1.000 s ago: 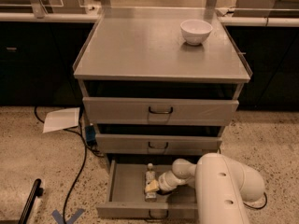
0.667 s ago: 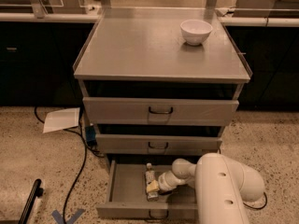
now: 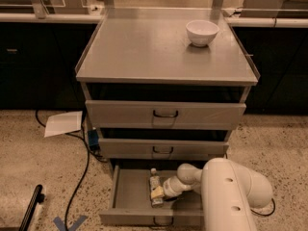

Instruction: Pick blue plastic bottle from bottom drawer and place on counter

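Note:
The bottom drawer is pulled open at the foot of the cabinet. The blue plastic bottle lies in it, white cap pointing to the back. My gripper reaches in from the right, low in the drawer, at the bottle's middle. The white arm covers the drawer's right part. The counter is the grey slab on top of the cabinet.
A white bowl stands on the counter at the back right. Two upper drawers are shut. A white sheet of paper and a black cable lie on the floor to the left. A dark object lies at the bottom left.

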Robot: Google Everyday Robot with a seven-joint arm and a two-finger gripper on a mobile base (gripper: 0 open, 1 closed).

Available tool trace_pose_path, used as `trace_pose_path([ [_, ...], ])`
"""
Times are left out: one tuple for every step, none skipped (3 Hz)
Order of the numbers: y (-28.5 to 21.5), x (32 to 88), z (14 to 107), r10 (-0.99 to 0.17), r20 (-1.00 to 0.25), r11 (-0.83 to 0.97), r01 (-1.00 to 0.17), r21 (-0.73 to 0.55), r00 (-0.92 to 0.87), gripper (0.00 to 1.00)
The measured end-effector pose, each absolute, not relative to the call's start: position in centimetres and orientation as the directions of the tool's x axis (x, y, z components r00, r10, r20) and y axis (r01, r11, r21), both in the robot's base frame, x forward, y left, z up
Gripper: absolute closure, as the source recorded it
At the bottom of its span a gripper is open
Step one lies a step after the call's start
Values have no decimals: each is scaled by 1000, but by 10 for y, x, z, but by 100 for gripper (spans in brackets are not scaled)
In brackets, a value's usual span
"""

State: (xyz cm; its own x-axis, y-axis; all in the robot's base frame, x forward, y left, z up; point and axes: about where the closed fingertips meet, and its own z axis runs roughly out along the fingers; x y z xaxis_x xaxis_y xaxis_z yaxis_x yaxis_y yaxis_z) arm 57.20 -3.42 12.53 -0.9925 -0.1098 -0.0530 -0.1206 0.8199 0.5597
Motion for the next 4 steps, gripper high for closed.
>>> trace_pose_path([
  [-33,571,128,-113,-49,798,-120,591,-992,100],
  [-44,574,154,-124,-65,736,-136,663,-990,100],
  [-69,572,190,-159,-94,678,-178,713,-983,100],
  [-95,560,215,-217,-86,630,-206,749,-972,100],
])
